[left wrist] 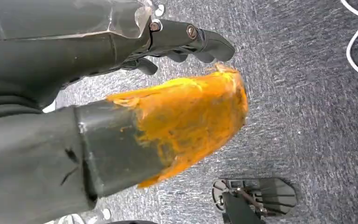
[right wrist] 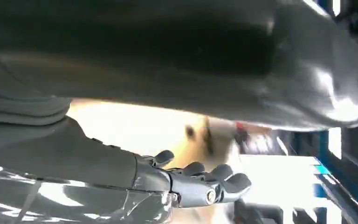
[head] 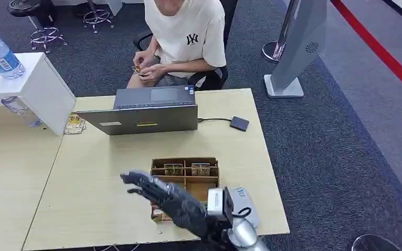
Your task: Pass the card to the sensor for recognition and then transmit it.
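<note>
Task looks barely begun: cards [head: 173,169] sit in the box [head: 185,180] near the tabletop's [head: 99,172] front edge, sensor [head: 239,123] near the back-right corner, nothing scanned yet. Right robot hand [head: 149,188] hovers over the box's left side, fingers spread, holding nothing. Left robot hand [left wrist: 186,39] hangs over the floor, fingers nearly straight, empty.

Laptop [head: 145,111] at table [head: 94,172] far edge; card box [head: 186,178] before it; sensor [head: 239,123] right of laptop.

Office: grey carpet [head: 314,136], wooden desk [head: 110,167], laptop [head: 144,112], seated person [head: 186,39].
</note>
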Robot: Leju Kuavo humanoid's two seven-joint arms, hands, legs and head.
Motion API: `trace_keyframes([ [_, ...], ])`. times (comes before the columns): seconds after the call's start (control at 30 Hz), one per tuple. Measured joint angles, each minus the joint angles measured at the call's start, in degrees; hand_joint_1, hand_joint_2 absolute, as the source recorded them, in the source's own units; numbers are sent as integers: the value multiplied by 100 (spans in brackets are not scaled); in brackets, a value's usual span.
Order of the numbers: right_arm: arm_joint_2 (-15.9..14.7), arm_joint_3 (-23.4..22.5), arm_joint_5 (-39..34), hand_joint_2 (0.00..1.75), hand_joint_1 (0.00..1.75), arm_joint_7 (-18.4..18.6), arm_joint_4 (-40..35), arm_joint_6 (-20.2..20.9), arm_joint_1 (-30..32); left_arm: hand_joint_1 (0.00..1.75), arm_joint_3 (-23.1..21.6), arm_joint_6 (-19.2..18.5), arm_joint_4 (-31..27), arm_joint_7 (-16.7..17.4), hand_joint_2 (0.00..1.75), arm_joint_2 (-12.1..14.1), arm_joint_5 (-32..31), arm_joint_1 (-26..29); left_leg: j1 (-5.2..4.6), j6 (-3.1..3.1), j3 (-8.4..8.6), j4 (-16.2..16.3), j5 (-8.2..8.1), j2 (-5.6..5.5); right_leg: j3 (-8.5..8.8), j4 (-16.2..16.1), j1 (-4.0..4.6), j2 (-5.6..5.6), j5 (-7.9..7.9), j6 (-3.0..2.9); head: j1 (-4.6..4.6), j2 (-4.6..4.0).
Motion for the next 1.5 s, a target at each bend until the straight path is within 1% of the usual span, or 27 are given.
trace_keyframes([
  [0.07,-179,175,37,0,0,-149,206,56,202,0,33,17,0,0,0,4,35,14,-1,0,0,0,0,1,-2,-2,0,2,0,0,2,0],
  [0.17,-432,353,124,0,0,-192,464,22,419,0,94,33,0,-24,0,26,63,45,-1,1,0,0,0,2,-2,-4,-1,2,1,1,-2,0],
  [0.2,-526,427,181,0,0,-192,556,-58,466,0,118,35,0,-46,0,30,74,54,-1,1,2,0,0,2,0,-5,-1,2,1,1,4,0],
  [0.3,-806,687,456,0,0,-174,864,-432,601,0,184,50,0,-70,0,53,105,71,-2,1,2,0,0,2,2,-5,-1,0,2,2,0,0],
  [0.37,-968,859,685,0,0,-131,1062,-762,650,0,214,55,0,-70,0,68,138,84,-2,1,3,0,0,3,-2,-4,-1,4,2,1,2,0],
  [0.57,-1370,1162,1156,0,0,0,1625,-1833,728,0,332,72,0,-124,0,109,205,119,-1,1,3,1,0,2,3,-4,-1,1,2,1,0,0],
  [0.63,-1482,1219,1257,0,0,51,1737,-2066,750,0,354,76,0,-142,0,120,234,133,-1,1,4,1,0,4,2,-4,0,3,2,1,0,0],
  [0.8,-1703,1339,1633,0,0,234,2028,-2729,751,0,431,83,0,-188,0,138,260,165,-1,1,4,1,0,4,3,-4,-1,2,2,2,0,0],
  [1.0,-1805,1435,2131,0,0,416,2543,-3549,697,0,516,83,0,-197,0,144,321,174,-1,1,5,1,0,3,4,-4,-1,2,3,2,0,0],
  [1.13,-1829,1464,2426,0,0,577,2934,-3934,639,0,584,63,0,-271,0,146,360,177,-1,1,5,1,0,3,4,-4,-1,2,2,2,0,0],
  [1.3,-1812,1462,2645,0,0,543,3812,-4291,448,0,627,-33,0,-380,0,166,387,181,-1,1,5,1,0,3,4,-4,-1,2,2,2,0,0],
  [1.33,-1801,1459,2653,0,0,514,3992,-4322,400,0,636,-35,0,-380,175,168,389,181,-1,1,4,1,0,3,4,-4,-1,2,2,2,0,0],
  [1.4,-1785,1451,2677,0,0,492,4302,-4378,346,0,667,-37,0,-380,175,173,404,181,-1,1,4,1,0,3,4,-4,-1,2,2,2,2,0],
  [1.5,-1709,1398,2699,0,0,580,4772,-4505,243,0,713,-37,0,-374,175,175,415,181,-2,1,5,1,0,4,4,-4,-1,2,2,2,0,0],
])
